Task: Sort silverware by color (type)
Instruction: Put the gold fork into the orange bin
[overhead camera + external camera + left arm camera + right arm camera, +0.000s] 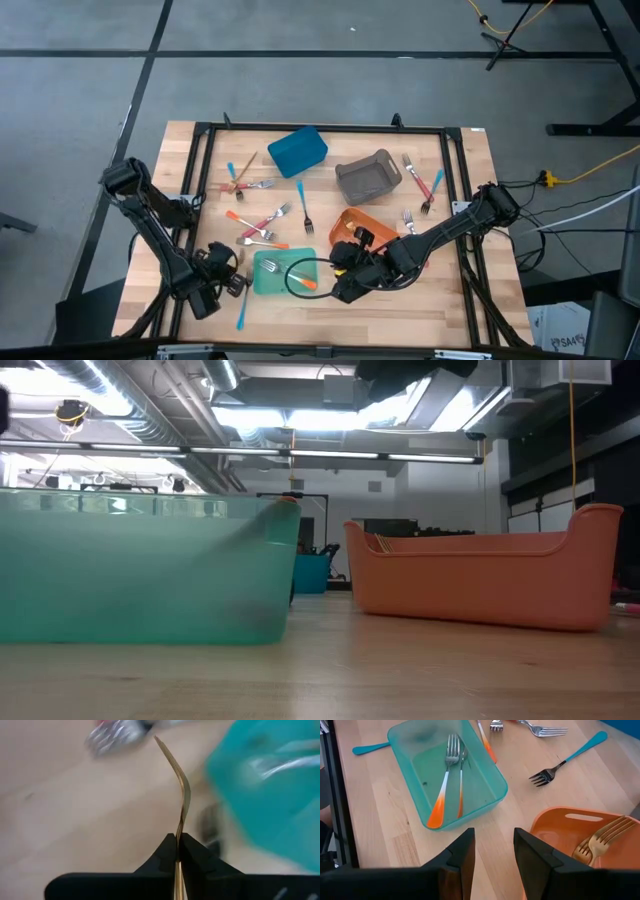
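At the near left of the table, the left gripper (179, 840) is clamped on a gold fork (181, 795), just left of the teal bin (272, 285); the fork's handle is pinched between the closed fingers and the rest curves away above the wood. A blue-handled utensil (242, 308) lies on the table just beside that gripper. The teal bin holds two orange-handled pieces (445, 785) (a start on that colour). Further right, the right gripper (492, 851) hovers between the teal bin and the orange bin (555, 827), its fingers apart with nothing between them. Gold forks (600, 840) already lie in the orange bin.

Much is left, judging by the table: a blue-handled fork (303, 205) and several pink- and orange-handled pieces (262, 228) lie loose in the middle, more near the far left, and a few near the far right beside the grey bin (368, 178). The blue bin (297, 150) at the far side appears to have nothing in it.
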